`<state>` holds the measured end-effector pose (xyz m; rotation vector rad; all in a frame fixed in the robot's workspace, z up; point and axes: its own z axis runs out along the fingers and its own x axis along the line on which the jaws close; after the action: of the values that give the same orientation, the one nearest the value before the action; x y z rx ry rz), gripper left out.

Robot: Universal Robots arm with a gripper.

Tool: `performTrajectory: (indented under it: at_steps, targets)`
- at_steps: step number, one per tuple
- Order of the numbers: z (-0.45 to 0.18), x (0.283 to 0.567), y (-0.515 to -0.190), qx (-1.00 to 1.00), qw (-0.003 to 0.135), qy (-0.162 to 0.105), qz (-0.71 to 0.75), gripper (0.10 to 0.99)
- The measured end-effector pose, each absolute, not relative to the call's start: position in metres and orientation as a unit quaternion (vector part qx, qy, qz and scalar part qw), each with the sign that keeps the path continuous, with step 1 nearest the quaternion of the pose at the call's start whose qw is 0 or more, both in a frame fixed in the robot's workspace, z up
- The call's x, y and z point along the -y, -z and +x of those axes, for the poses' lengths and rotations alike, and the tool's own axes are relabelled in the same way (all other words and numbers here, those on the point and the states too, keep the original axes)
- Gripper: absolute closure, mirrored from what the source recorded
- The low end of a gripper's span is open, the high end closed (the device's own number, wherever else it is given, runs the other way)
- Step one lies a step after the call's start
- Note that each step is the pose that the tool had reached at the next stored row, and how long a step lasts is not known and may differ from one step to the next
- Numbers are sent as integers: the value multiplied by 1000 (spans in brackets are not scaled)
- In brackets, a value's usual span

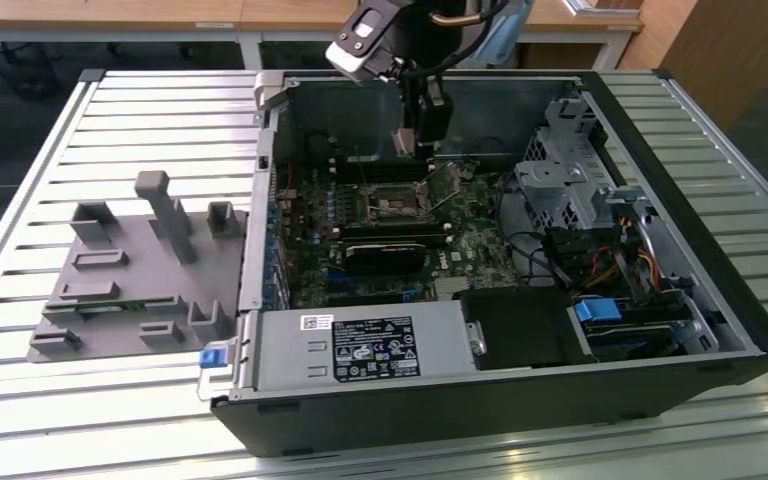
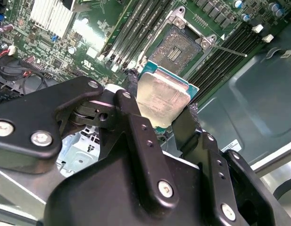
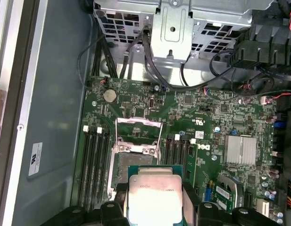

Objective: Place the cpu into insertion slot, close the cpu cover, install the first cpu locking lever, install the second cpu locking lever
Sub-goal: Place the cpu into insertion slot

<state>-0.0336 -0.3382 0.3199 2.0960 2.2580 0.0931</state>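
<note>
Lab/workshop: open PC case (image 1: 491,415) on slatted alu bench (image 1: 131,110), grey jig (image 1: 131,285) beside, wooden desks (image 1: 117,12) behind.

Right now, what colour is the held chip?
The chip has a dull silver-grey top with a green edge, clearest in the second wrist view.

Your arm (image 1: 381,35) enters at the upper middle of the exterior view. Its wrist points almost straight down and the gripper (image 1: 422,140) hangs below it, slim and upright. In the second wrist view you see the two black fingers (image 2: 136,123) closed on opposite edges of the cpu (image 2: 160,94). They hold it flat between their tips, metal top facing the camera.
</note>
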Motion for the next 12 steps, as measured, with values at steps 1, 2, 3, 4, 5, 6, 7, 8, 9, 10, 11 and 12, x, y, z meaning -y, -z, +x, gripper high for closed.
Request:
performTrajectory:
  at_steps: [1, 2, 3, 4, 5, 6, 7, 8, 9, 10, 11, 12]
  targets:
    - [-34, 338, -319, -731, 30, -30, 681, 545]
    - [-34, 337, -318, -729, 30, -30, 683, 545]
    - [-34, 336, -318, -728, 30, -30, 684, 545]
    - [-34, 336, -317, -727, 30, -30, 685, 545]
    - [-34, 336, -315, -726, 30, -30, 686, 545]
    - [-34, 336, -313, -726, 30, -30, 686, 545]
    - [-34, 335, -312, -726, 30, -30, 687, 545]
    - [-34, 335, -310, -725, 30, -30, 687, 545]
    - [-34, 334, -308, -725, 30, -30, 688, 545]
    - [-34, 334, -306, -724, 30, -30, 689, 545]
    - [-34, 333, -305, -722, 30, -30, 691, 545]
    - [-34, 332, -303, -719, 30, -30, 693, 545]
